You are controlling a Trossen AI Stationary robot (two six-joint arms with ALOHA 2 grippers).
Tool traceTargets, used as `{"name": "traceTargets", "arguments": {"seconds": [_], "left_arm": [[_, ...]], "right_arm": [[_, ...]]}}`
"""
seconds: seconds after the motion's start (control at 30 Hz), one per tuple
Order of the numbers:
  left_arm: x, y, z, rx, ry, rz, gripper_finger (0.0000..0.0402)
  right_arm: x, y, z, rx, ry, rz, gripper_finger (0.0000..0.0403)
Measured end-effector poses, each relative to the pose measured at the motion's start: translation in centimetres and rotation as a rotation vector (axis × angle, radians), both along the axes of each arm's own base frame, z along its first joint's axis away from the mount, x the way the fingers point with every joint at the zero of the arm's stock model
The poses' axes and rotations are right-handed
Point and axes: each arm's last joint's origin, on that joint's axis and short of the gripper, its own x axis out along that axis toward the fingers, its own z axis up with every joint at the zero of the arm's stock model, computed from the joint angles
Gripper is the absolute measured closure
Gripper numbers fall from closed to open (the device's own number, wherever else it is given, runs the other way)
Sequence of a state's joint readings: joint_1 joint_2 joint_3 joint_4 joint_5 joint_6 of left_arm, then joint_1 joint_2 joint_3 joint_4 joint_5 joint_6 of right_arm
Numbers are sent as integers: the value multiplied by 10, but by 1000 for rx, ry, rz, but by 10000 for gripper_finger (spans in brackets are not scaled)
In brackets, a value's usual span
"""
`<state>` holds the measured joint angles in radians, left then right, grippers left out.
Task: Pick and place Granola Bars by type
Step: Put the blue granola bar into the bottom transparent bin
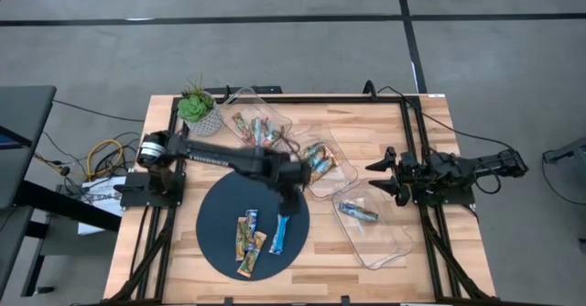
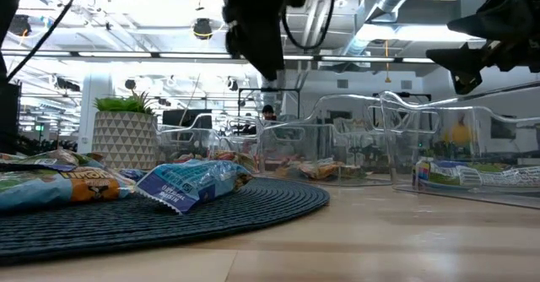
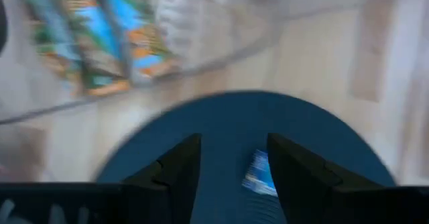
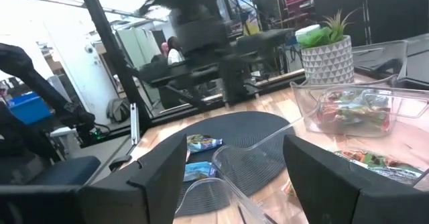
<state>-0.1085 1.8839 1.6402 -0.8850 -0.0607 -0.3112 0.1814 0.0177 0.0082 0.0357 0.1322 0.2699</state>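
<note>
**Left arm above mat, bars sorted in trays**

Granola bars (image 1: 249, 242) lie on the round dark mat (image 1: 215, 219). The left gripper (image 1: 286, 205) hovers open and empty above a blue bar (image 1: 281, 233). Further bars fill three clear trays (image 1: 385, 242). The right gripper (image 1: 378, 176) waits open at the table's right edge.

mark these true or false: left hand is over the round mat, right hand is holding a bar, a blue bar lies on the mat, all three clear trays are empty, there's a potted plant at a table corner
1. The left hand is over the round dark mat. True.
2. The right hand holds a bar. False: it is open and holds nothing, waiting at the table's right edge.
3. A blue bar lies on the mat. True.
4. All three clear trays are empty. False: each holds bars, such as the right tray with one bar.
5. A potted plant stands at a table corner. True.
</note>
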Motion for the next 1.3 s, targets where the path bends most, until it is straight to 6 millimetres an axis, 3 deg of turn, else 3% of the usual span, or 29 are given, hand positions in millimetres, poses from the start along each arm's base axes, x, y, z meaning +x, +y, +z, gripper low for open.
{"name": "traceTargets", "arguments": {"seconds": [0.13, 0.4, 0.57, 0.87, 1.3], "left_arm": [[-6, -33, 0, -31, 7, 26, 237], [-26, -93, -2, -149, 39, 241, 237], [-43, -115, -6, -149, 83, 388, 237], [-45, -121, -12, -157, 60, 561, 237], [-15, -126, -84, -207, 251, 606, 237]], "right_arm": [[0, 0, 0, 0, 0, 0, 159], [0, 0, 0, 1, 0, 1, 159], [0, 0, 0, 1, 0, 2, 159], [0, 0, 0, 1, -1, 1, 159], [0, 0, 0, 1, 2, 1, 159]]}}
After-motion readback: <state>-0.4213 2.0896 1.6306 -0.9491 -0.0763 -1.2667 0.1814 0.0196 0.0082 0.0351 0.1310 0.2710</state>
